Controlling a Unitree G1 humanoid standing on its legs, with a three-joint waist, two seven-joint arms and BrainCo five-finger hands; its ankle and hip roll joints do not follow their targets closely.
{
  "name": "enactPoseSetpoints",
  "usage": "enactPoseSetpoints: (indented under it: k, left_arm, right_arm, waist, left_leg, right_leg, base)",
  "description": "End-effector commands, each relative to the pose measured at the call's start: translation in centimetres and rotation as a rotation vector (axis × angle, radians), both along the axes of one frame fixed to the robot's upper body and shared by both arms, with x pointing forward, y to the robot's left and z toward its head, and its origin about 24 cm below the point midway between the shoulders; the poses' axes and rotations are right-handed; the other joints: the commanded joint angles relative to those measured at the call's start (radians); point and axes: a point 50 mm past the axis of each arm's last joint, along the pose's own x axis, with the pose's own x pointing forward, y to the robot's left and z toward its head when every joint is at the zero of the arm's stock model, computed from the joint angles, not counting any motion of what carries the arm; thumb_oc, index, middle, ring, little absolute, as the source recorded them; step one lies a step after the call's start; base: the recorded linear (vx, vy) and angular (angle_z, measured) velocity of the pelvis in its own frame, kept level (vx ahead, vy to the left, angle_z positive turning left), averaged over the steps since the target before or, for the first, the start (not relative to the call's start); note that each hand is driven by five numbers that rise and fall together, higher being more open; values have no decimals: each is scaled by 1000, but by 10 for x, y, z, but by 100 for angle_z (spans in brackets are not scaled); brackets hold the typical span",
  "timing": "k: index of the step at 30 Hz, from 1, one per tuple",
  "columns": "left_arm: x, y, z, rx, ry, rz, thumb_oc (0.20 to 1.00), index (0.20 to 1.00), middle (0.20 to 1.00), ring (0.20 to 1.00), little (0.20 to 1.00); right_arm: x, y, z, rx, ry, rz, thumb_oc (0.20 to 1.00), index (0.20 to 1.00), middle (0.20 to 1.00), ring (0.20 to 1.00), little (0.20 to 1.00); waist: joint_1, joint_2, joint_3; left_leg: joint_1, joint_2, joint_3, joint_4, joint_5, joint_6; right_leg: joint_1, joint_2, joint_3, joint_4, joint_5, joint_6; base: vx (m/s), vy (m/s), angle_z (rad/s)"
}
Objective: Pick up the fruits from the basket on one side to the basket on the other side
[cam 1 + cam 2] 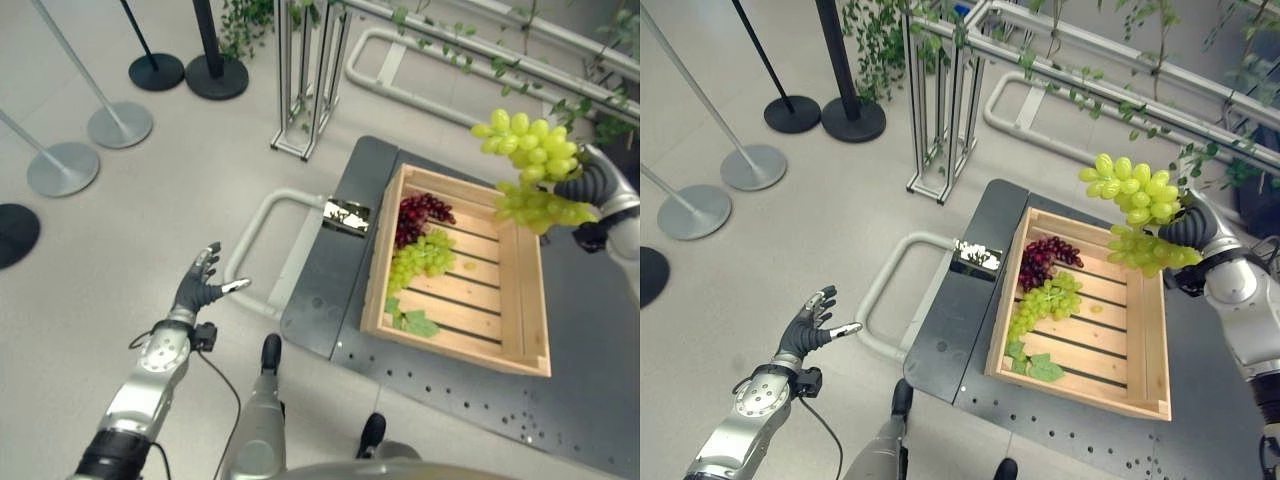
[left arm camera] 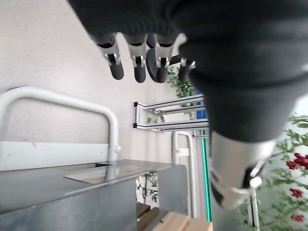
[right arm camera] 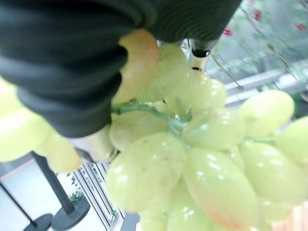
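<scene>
With a bunch of green grapes [image 1: 1143,212] held clear of the wooden crate [image 1: 1152,340], the carrying step of the task is judged to be in hand. The bunch is held by the right hand [image 1: 1188,228], whose fingers are curled round its stem end; in the right wrist view the grapes [image 3: 192,159] are seen pressed right against the hand's dark cover, with the green stalk running under it. The bunch is suspended above the crate's far right corner, well apart from the fruit lying inside.

Two more bunches are seen in the crate: a dark red bunch [image 1: 1045,257] at the far end and a second green bunch [image 1: 1048,298] just beside it, with a few green leaves [image 1: 1034,363] near the front wall. The crate is set on a dark grey cart deck [image 1: 960,320].

What serves as the receiving basket cannot be made out, so its side is left open. The next move is judged to call for a steady swing towards the basket, the grip kept closed so that no grapes are shaken loose.

The left hand [image 1: 200,283] is held over the floor, fingers spread and grasping nothing.
</scene>
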Motion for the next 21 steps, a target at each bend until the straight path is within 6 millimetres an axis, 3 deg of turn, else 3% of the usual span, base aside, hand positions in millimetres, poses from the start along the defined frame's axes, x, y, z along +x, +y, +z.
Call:
enactPoseSetpoints:
  k: [1, 5, 8, 11, 14, 18, 19, 21]
  left_arm:
    - [7, -2, 26, 120, -86, -94, 1000, 1000, 1000, 1000, 1000]
    - [17, -11, 36, 181, -96, -172, 1000, 1000, 1000, 1000, 1000]
    - [19, -14, 37, 188, -99, -188, 1000, 1000, 1000, 1000, 1000]
    - [31, -31, 44, 200, -124, -257, 1000, 1000, 1000, 1000, 1000]
    - [42, -54, 46, 203, -133, -347, 1000, 1000, 1000, 1000, 1000]
    - [49, -71, 45, 179, -132, -391, 1000, 1000, 1000, 1000, 1000]
    - [58, -92, 46, 154, -140, -432, 1000, 1000, 1000, 1000, 1000]
    - [61, -97, 49, 153, -151, -442, 1000, 1000, 1000, 1000, 1000]
  right_arm:
    - [11, 27, 45, -114, -43, 116, 200, 200, 200, 200, 200]
    - [20, 59, 71, -254, -21, 201, 200, 200, 200, 200, 200]
    - [25, 68, 76, -280, -16, 218, 200, 200, 200, 200, 200]
    - [38, 94, 80, -357, 8, 269, 200, 200, 200, 200, 200]
    - [52, 118, 78, -432, 33, 301, 200, 200, 200, 200, 200]
    - [62, 134, 74, -471, 40, 314, 200, 200, 200, 200, 200]
    - [71, 153, 66, -462, 47, 348, 200, 200, 200, 200, 200]
    - [73, 161, 64, -449, 46, 371, 200, 200, 200, 200, 200]
  waist:
    - [4, -40, -84]
    - [0, -48, -117]
    - [-8, -41, -123]
    - [-11, -45, -143]
    - [-12, -50, -160]
    - [-12, -48, -166]
    - [-13, -48, -174]
    - [-12, -48, -177]
  left_leg:
    - [134, -25, 12, 16, -226, 5]
    - [147, -19, 15, 16, -225, 1]
    - [155, -16, 14, 14, -226, 0]
    - [166, -12, 14, 13, -228, -3]
    - [172, -9, 11, 11, -229, -3]
    - [172, -10, 9, 12, -230, -2]
    - [174, -11, 3, 13, -231, 0]
    - [175, -11, 1, 12, -231, 0]
  right_leg:
    - [-148, -40, 41, 47, 148, 15]
    - [-134, -38, 39, 49, 152, 15]
    - [-128, -38, 39, 48, 151, 16]
    - [-113, -35, 37, 47, 148, 15]
    - [-105, -33, 35, 46, 145, 12]
    - [-102, -33, 35, 48, 143, 11]
    - [-99, -31, 36, 50, 141, 9]
    - [-98, -30, 35, 51, 140, 7]
  base:
    - [65, 2, -2]
    - [41, 2, -5]
    - [39, 0, -4]
    - [27, -7, -1]
    - [6, -2, 1]
    - [0, 0, 0]
    - [0, 0, 0]
    - [0, 0, 0]
